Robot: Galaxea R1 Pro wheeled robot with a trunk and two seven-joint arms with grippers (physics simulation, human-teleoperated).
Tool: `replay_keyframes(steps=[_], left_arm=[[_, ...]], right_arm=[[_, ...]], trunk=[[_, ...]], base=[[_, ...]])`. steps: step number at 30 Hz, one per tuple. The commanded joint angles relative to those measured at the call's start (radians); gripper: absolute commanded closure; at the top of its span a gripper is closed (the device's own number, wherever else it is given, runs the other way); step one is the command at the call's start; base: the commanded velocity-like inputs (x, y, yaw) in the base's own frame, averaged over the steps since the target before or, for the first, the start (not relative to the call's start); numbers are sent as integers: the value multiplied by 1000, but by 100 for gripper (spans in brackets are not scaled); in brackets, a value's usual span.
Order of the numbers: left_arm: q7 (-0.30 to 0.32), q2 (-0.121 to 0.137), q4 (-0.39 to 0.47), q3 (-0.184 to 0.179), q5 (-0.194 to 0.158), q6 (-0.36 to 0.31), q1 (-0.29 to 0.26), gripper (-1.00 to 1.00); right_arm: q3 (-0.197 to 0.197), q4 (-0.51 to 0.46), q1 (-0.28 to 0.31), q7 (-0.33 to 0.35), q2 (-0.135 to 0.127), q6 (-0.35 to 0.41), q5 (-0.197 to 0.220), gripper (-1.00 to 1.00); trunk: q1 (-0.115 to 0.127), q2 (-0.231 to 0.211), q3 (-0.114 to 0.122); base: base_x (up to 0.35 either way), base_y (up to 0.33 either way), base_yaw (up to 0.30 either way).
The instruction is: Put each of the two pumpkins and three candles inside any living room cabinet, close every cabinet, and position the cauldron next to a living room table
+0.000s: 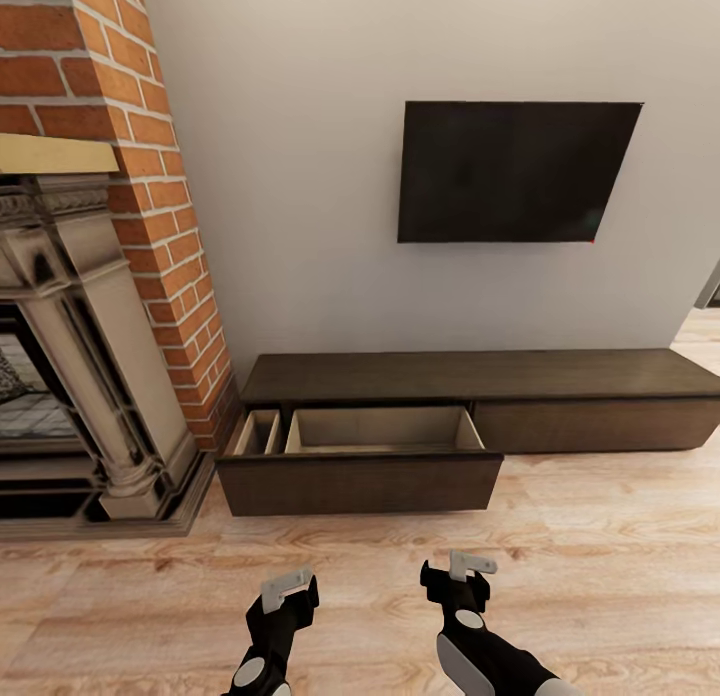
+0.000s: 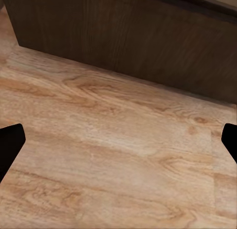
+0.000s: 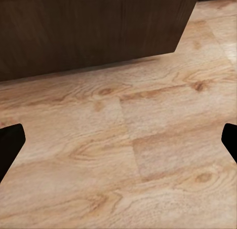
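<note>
1. One drawer of the cabinet [image 1: 480,376] is standing pulled out at the unit's left end, beside the brick fireplace [image 1: 120,226]; its pale grey-beige inside is lying bare, with no pumpkin or candle showing in either of its two compartments.
2. Judging from that, the task is looking barely begun: the five small things are yet to go in, the drawer [image 1: 360,466] is yet to be shut, and the cauldron is yet to be placed by a table.
3. The cabinet is running long and low along the white wall under the black television [image 1: 515,171], sitting on the wooden floor [image 1: 600,566]; its fronts are flat, dark brown and without handles, and the right-hand front is looking closed.
4. The left hand [image 1: 288,588] is hanging over the floor just in front of the open drawer's front, fingers spread wide and holding nothing.
5. The right hand [image 1: 462,574] is doing likewise beside it, wide open and empty, with the drawer's right corner appearing in the right wrist view.
</note>
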State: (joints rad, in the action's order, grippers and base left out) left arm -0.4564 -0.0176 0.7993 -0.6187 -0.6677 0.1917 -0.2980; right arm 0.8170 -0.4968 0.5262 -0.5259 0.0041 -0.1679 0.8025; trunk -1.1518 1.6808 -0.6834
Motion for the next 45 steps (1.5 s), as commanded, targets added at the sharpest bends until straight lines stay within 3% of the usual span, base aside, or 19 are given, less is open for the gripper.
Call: replay_keyframes(steps=[1, 19, 27, 31, 39, 45], left_arm=[[-5, 1, 0, -6, -7, 8, -1, -100], [-5, 0, 0, -6, -1, 8, -1, -100], [-5, 0, 0, -6, 0, 19, -1, -100], [-5, 1, 0, -6, 0, 27, -1, -100], [-5, 5, 0, -6, 0, 36, -1, -100], [-5, 11, -5, -6, 0, 90, -1, -100]], right_arm=[[8, 0, 1, -5, -1, -6, 10, -100], [12, 6, 1, -3, -1, -19, 8, -100], [118, 36, 1, -3, -1, -105, 8, -100], [133, 63, 1, -3, 0, -170, 9, -100], [140, 94, 1, -2, 1, -221, 6, -100], [218, 97, 1, -2, 1, -249, 8, -100]], trunk=[[-4, 8, -4], [-73, 134, -61], [-104, 190, -86], [-119, 218, -98], [-150, 274, -123], [-173, 316, -142]], base=[[0, 0, 0], [0, 0, 0], [0, 0, 0], [0, 0, 0], [0, 0, 0], [0, 0, 0]])
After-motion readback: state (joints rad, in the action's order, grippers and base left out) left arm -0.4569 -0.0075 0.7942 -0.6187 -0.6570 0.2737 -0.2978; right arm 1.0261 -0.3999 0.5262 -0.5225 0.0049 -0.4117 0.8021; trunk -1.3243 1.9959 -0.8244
